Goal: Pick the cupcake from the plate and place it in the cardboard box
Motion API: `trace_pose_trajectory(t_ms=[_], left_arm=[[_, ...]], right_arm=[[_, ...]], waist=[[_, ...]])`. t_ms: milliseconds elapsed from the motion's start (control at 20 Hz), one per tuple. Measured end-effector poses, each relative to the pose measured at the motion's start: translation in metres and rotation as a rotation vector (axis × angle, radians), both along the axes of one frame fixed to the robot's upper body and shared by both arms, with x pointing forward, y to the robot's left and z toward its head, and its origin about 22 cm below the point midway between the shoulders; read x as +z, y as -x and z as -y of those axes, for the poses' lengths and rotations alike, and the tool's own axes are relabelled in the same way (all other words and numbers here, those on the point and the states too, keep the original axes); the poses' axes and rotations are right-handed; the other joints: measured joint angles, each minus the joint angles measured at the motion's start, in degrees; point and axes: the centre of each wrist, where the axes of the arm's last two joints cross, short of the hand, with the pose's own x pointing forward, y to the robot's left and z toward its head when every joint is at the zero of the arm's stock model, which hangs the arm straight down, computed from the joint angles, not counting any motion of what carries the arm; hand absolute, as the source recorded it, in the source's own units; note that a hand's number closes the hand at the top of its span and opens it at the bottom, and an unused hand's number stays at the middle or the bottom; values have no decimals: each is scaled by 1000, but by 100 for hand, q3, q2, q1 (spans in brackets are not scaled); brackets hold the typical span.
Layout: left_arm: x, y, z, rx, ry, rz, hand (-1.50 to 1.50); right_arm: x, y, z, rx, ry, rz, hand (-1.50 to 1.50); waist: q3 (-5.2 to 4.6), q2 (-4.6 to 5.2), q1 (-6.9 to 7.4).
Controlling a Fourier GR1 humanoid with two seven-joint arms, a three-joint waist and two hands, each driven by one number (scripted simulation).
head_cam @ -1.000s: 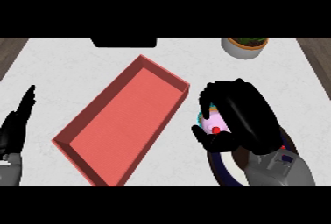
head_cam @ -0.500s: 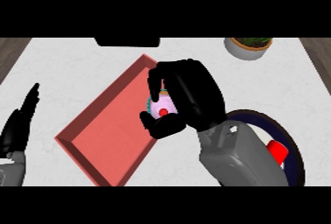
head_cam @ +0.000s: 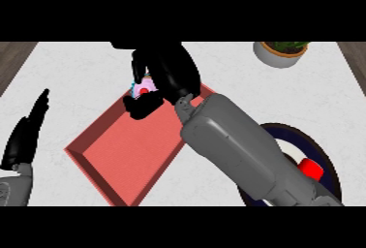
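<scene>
L hand [head_cam: 25, 133] sat at 9 o'clock by the view's left edge, fingers straight and together, pointing up, touching nothing, resting on/over the white counter [head_cam: 71, 68]. Its grey forearm showed at 8 o'clock, lower-left corner.

Next right: red cardboard box [head_cam: 136, 155], shallow, open-topped, lying diagonally across the counter centre, long axis running 7 to 1 o'clock. Inside floor bare where visible; upper end hidden by the R hand.

R hand [head_cam: 168, 72] was over the box's upper end, approx 12 o'clock of box centre, fingers and thumb curled round the cupcake [head_cam: 143, 87]. Cupcake: only a small pink/white bit w/ some blue showed between thumb and fingers, rest hidden. Cupcake was held in that hand over the box's far end; can't tell if it touched the box floor.

R grey forearm ran from hand down toward 5 o'clock, covering the box's right rim and part of the plate.

Plate [head_cam: 322, 155] at 4 o'clock, dark rim, red patch on it, mostly behind the forearm.

Potted plant [head_cam: 282, 51] at 1 o'clock, near the counter's far edge, well apart from the box.
</scene>
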Motion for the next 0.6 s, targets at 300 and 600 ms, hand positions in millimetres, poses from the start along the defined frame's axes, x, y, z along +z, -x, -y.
trace_pose_trajectory(t_ms=[300,600], left_arm=[[3,-11,7,-23,0,13,0],[2,-15,13,-45,-5,21,0]], right_arm=[[-16,-19,-22,-42,41,-29,150],[-32,-38,-19,-136,21,-128,-150]], waist=[[-4,36,143],[-7,83,299]])
